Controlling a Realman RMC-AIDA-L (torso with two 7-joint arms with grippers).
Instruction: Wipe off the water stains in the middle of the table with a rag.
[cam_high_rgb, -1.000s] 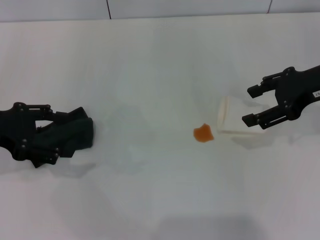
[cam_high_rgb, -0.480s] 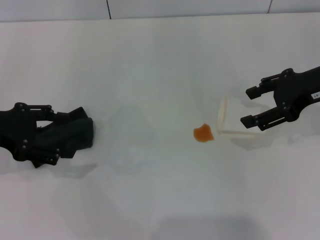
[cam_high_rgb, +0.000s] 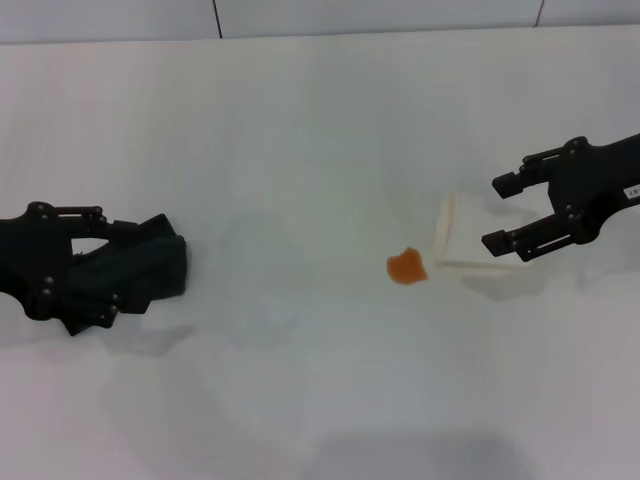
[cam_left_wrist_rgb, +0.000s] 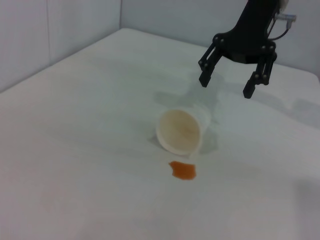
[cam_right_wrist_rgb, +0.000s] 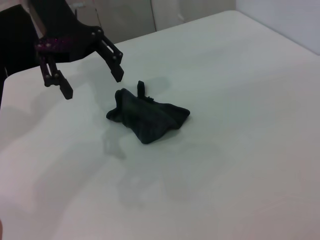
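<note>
The water stain (cam_high_rgb: 406, 267) is a small orange blotch on the white table (cam_high_rgb: 320, 120), near the middle; it also shows in the left wrist view (cam_left_wrist_rgb: 183, 170). The dark rag (cam_high_rgb: 150, 265) lies bunched at the table's left, also in the right wrist view (cam_right_wrist_rgb: 147, 117). My left gripper (cam_high_rgb: 110, 268) is open and empty; the right wrist view shows it (cam_right_wrist_rgb: 93, 84) hovering just beside and above the rag, apart from it. My right gripper (cam_high_rgb: 495, 212) is open and empty at the right, also in the left wrist view (cam_left_wrist_rgb: 225, 88).
A translucent white cup (cam_high_rgb: 462, 245) lies on its side between the stain and the right gripper, its mouth toward the stain; it also shows in the left wrist view (cam_left_wrist_rgb: 182, 131). A wall runs along the table's far edge (cam_high_rgb: 320, 36).
The right gripper has stayed in place. The left gripper, rag and stain have not moved.
</note>
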